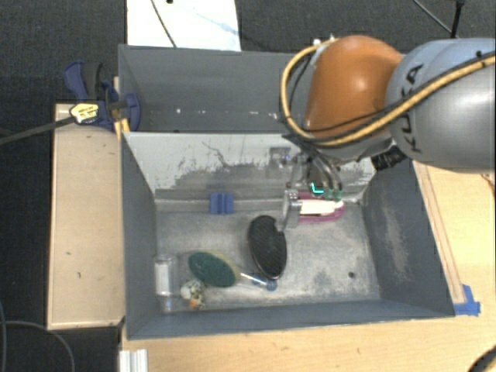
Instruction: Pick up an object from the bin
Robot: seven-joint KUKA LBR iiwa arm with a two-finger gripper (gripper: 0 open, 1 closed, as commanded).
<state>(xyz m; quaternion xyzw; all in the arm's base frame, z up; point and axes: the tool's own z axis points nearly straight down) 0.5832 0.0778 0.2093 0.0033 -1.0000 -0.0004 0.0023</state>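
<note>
Nearest you, along the 7 o'clock edge of the bin [403, 231] floor: clear vial [163, 276], small speckled ball [192, 291], dark green oval [211, 270]. All loose, probably settled where floor meets wall.

Centre: black oval thing [267, 248], lying flat.

11 o'clock: blue block [222, 204].

Farthest, 1 o'clock: pink-and-white piece [324, 210] against the back slope. The jaws hang just beside it, so it is your likeliest target. Whether the jaws are open or closed you cannot tell. Nothing is seen gripped.
</note>
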